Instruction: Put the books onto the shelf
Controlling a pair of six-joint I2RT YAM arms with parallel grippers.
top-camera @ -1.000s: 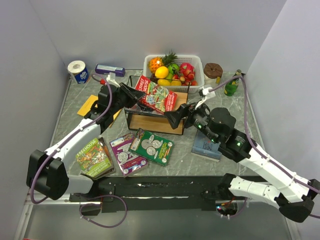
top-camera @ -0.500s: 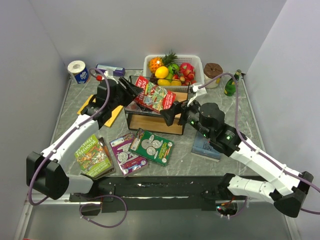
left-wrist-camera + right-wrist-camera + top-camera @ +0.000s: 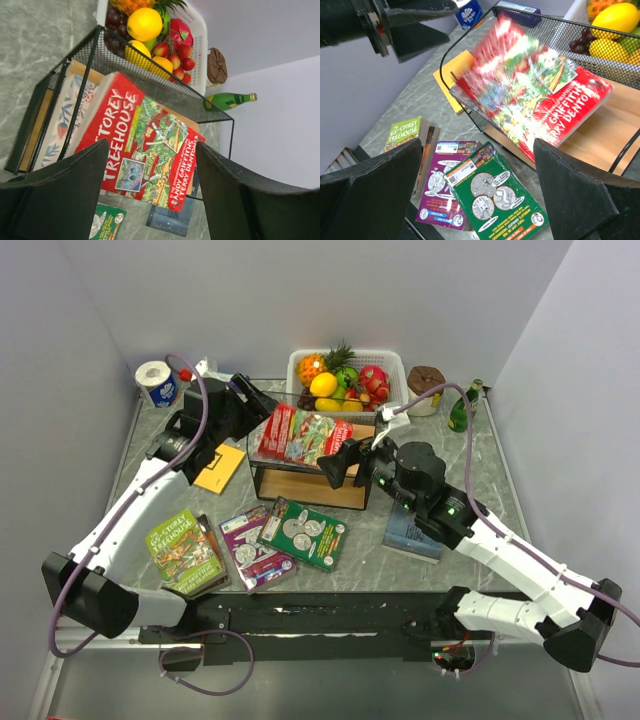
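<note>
Left wrist view gives me the left fingers [image 3: 55, 195] spread wide and clear of the red book [image 3: 145, 145]. That book lies on the top tier of the shelf [image 3: 165, 90], its near end jutting over the wire rim. My right fingers [image 3: 370, 190] stand wide too, holding nothing, just in front of the shelf. On the bench [image 3: 370, 540] nearer me lie the green Treehouse book [image 3: 185, 550], a purple book [image 3: 250, 552] and a green book [image 3: 305, 530]. A yellow book [image 3: 222, 468] sits left of the shelf.
</note>
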